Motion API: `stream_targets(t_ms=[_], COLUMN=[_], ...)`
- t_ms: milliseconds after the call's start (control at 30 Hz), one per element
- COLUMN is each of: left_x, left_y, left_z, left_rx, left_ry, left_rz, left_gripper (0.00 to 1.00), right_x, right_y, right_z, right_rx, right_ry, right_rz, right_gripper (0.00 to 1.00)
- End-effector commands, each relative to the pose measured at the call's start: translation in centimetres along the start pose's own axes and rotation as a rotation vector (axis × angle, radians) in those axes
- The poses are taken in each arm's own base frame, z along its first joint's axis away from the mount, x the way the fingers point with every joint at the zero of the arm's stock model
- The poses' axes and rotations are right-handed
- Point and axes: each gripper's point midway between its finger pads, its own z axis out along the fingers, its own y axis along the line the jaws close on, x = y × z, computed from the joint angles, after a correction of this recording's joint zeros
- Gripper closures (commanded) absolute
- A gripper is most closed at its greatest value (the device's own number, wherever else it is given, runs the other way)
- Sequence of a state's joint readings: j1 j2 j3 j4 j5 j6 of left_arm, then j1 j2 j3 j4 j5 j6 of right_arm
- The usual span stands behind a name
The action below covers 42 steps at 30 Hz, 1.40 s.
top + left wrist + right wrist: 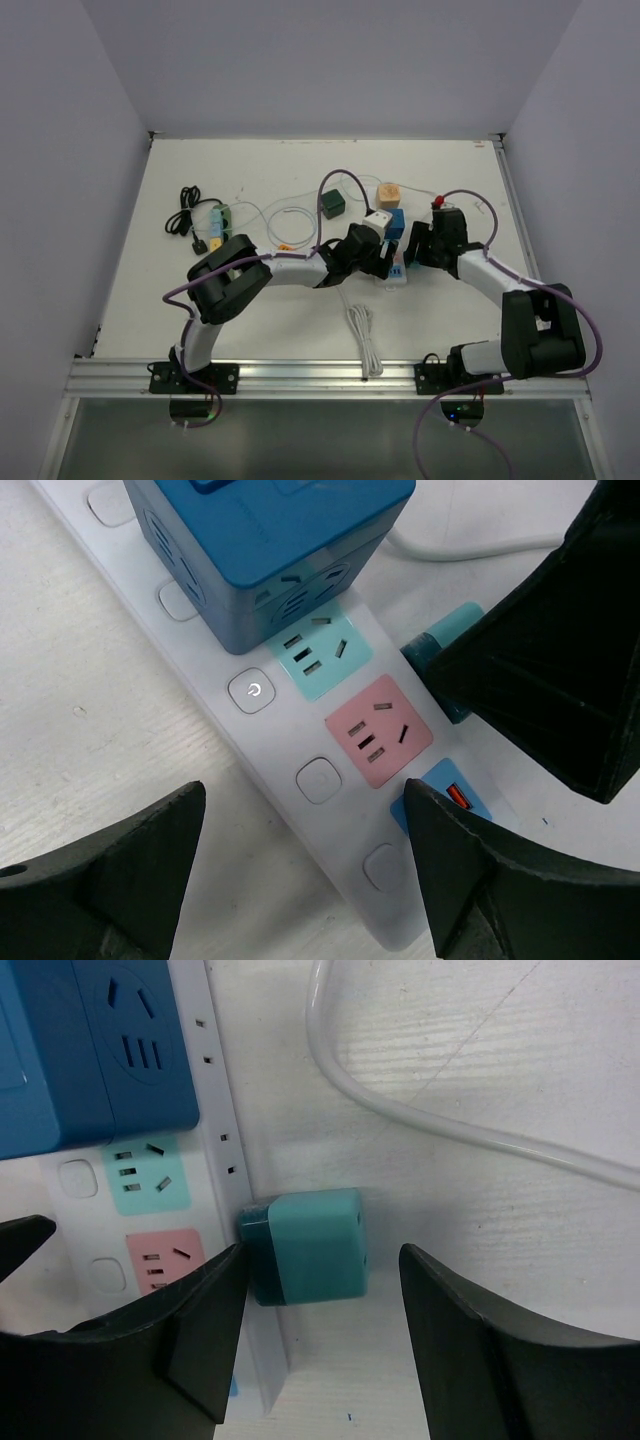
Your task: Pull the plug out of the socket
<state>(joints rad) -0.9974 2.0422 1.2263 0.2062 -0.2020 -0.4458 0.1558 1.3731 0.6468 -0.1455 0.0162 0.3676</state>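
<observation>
A teal plug (310, 1248) sticks out sideways from the long edge of a white socket strip (222, 1110) that lies flat on the table. My right gripper (320, 1255) is open and straddles the plug: one finger lies close along its strip end, the other stands clear of its outer face. The plug (445, 650) also shows in the left wrist view behind a right finger (540, 670). My left gripper (305, 790) is open over the end of the strip (285, 735), one finger above its blue USB panel, the other over bare table. A blue cube adapter (270, 550) sits on the strip.
A white cable (430, 1120) curves across the table beyond the plug. Behind the strip (398, 272) lie a dark green block (332, 204) and an orange block (388, 192). A black cable (183, 215) lies at the left, a bundled white cord (362, 330) near the front.
</observation>
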Motion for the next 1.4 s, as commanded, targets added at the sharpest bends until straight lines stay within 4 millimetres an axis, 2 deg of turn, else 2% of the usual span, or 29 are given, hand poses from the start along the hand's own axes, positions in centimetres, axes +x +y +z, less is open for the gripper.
stream_targets(t_ms=[0, 133, 367, 500, 567, 667, 800, 1067, 1367], left_x=[2.0, 2.6, 3.4, 3.7, 3.6, 3.8, 4.2, 4.7, 4.4], left_y=[1.3, 1.7, 2.8, 3.6, 3.8, 4.3, 4.8, 4.8, 4.8], left_z=[-0.2, -0.2, -0.6, -1.1, -1.3, -1.5, -1.8, -1.7, -2.4], left_rx=[-0.054, -0.067, -0.119, -0.153, -0.160, -0.170, -0.186, -0.181, -0.176], left_ry=[0.039, 0.056, 0.083, 0.093, 0.090, 0.097, 0.107, 0.119, 0.109], left_rz=[0.007, 0.009, 0.025, 0.029, 0.032, 0.031, 0.024, 0.022, 0.013], left_gripper=[0.17, 0.17, 0.18, 0.19, 0.20, 0.20, 0.20, 0.20, 0.20], right_x=[-0.3, -0.3, 0.6, 0.1, 0.0, 0.2, -0.2, 0.6, 1.6], right_y=[-1.3, -1.5, -0.8, -1.3, -1.4, -1.4, -1.1, -0.3, -0.5], right_z=[-0.2, -0.3, 1.1, 1.0, 0.9, 0.9, 0.8, 0.3, -0.7], right_rx=[0.082, 0.103, 0.084, 0.134, 0.149, 0.146, 0.133, 0.082, 0.117], right_ry=[0.012, 0.012, 0.106, 0.105, 0.098, 0.112, 0.115, 0.180, 0.236], right_rz=[-0.048, -0.066, -0.121, -0.167, -0.178, -0.182, -0.190, -0.215, -0.243], right_gripper=[0.36, 0.36, 0.33, 0.35, 0.38, 0.48, 0.51, 0.39, 0.37])
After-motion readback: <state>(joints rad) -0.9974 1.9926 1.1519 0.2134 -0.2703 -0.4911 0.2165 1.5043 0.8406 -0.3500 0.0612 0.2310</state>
